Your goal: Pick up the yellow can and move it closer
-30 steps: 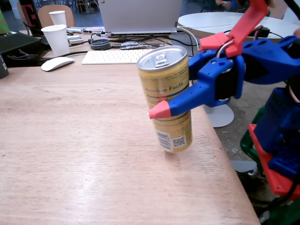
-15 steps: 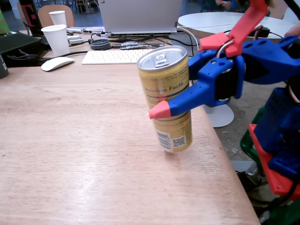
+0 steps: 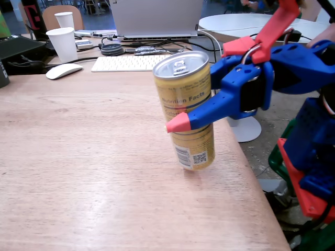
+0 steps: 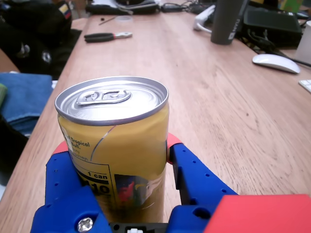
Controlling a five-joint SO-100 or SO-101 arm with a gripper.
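The yellow can [image 3: 186, 94] is a slim gold drink can with a silver pull-tab top, and it sits near the right edge of the wooden table [image 3: 78, 157] in the fixed view. It leans slightly, and I cannot tell whether its base touches the wood. My blue gripper [image 3: 183, 114] is shut on the can around its middle, coming in from the right. One pink-tipped finger [image 3: 178, 124] crosses the can's front, while the other is hidden behind it. In the wrist view the yellow can [image 4: 116, 131] fills the space between the two blue fingers of the gripper [image 4: 116, 150].
At the far side of the table stand two white paper cups [image 3: 63, 44] [image 3: 65, 20], a white mouse [image 3: 62, 70], a keyboard [image 3: 128, 63] and a laptop [image 3: 157, 18]. The wrist view shows pliers [image 4: 104, 36] and a dark cylinder [image 4: 227, 22]. The table's right edge [image 3: 251, 178] is close to the can.
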